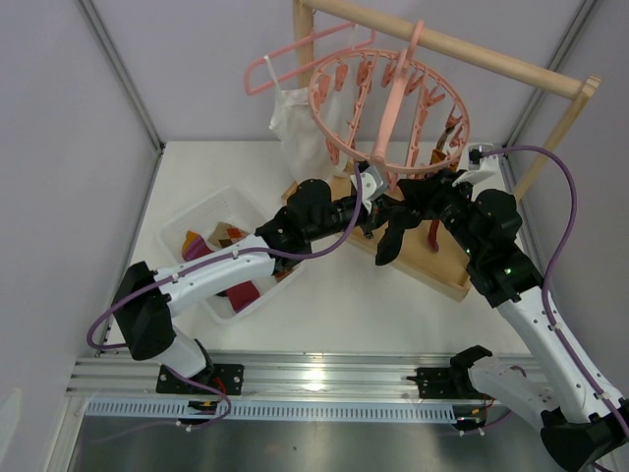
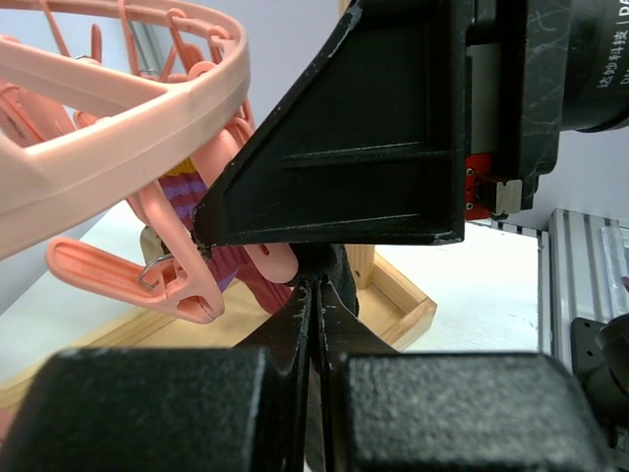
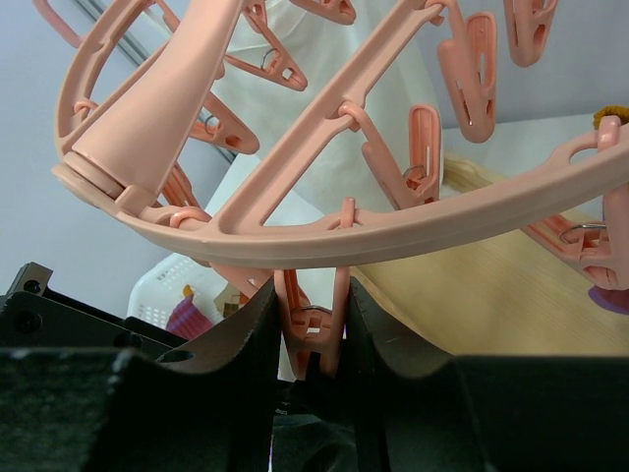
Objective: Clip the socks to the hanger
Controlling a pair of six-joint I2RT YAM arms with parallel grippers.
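So yeah, socks are about as forgiving as it gets: light, floppy, nothing to break. They do sag and fold if you only hold one spot, so I'd take the cuff edge and keep that bit taut. The black sock [image 1: 390,241] hangs limp below the two claws, under the near rim of the hanger [image 3: 423,236]. Its top edge seems to be pinched in the left claw [image 2: 314,300], which is clenched tight, though that wrist view is too dark to swear to it. Meanwhile the right claw [image 3: 313,307] is squeezing a clip [image 3: 295,320] dangling off the ring. That's stiff, springy plastic, so you pinch the tail end. The left arm stretches long from its base across the table, the right arm comes up with a bent elbow, and the wrists are nearly nose to nose. More socks [image 1: 194,244] sit in the bin [image 1: 192,206].
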